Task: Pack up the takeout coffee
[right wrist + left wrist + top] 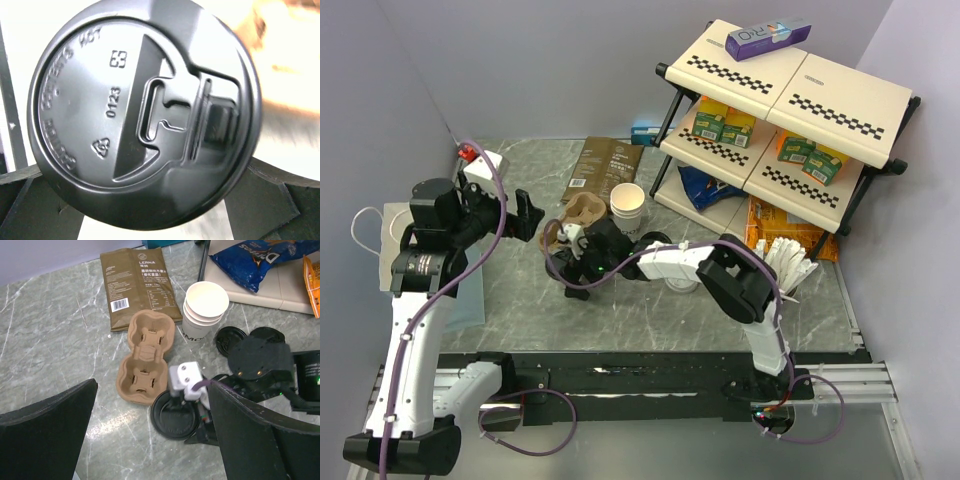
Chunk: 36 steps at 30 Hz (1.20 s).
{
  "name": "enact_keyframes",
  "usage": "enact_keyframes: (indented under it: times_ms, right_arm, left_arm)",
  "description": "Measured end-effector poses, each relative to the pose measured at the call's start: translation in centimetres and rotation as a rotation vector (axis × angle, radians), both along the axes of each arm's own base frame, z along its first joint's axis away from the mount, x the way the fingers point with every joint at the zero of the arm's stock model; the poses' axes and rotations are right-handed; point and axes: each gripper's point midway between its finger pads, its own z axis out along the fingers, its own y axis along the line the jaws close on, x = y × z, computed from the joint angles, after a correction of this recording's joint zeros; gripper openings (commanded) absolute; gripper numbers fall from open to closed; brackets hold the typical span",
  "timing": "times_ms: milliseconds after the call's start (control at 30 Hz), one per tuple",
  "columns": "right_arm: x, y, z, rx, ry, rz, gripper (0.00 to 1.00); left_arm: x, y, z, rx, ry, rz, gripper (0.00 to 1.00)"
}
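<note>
Hanging spread wide, the right gripper (150, 210) straddles a black lid (145, 115) embossed "HOT" and "0123"; whether its fingers touch the lid I cannot tell; the left gripper (151, 390) is likewise spread, holding nothing; ahead of it lies the carrier (145, 357), and beyond that a brown pouch (137, 285) marked "LERNA"; stacked white cups (202, 315) stand open-topped just right of the carrier.

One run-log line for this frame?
step: lid pickup | right gripper: open, jaws astride black lid, grip unconfirmed | left gripper: open, empty | cups: stacked, unlidded | carrier: empty
</note>
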Motion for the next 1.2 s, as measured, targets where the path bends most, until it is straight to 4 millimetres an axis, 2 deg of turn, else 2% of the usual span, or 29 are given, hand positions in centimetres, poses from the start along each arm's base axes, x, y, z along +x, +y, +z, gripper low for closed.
enact_keyframes:
  times_ms: [300, 467, 733, 967, 1100, 1200]
  right_arm:
    - [-1.4, 5.1, -0.1, 0.052, 0.006, 0.08, 1.0]
    - [-1.0, 7.6, -0.1, 0.081, 0.013, 0.065, 1.0]
    - [-0.2, 11.2, -0.4, 0.122, 0.031, 0.023, 1.0]
    - [0.2, 13.2, -0.4, 0.151, 0.048, 0.011, 1.0]
    - [-0.1, 13.2, -0.7, 0.148, 0.053, 0.016, 1.0]
    - [-0.8, 12.0, -1.1, 0.141, 0.04, 0.035, 1.0]
  left_arm:
    - [-0.2, 0.2, -1.1, 0.017, 0.041, -0.001, 0.99]
    - [-0.2, 0.6, -1.5, 0.029, 0.061, 0.013, 0.99]
    - [-0.9, 0.4, -0.8, 0.025, 0.076, -0.001, 0.99]
    - [-0.9, 0.2, -0.9, 0.021, 0.097, -0.011, 0.99]
    - [-1.0, 0.0, -0.7, 0.019, 0.103, -0.019, 0.99]
    - [-1.0, -0.2, 0.0, 0.011, 0.082, -0.035, 0.99]
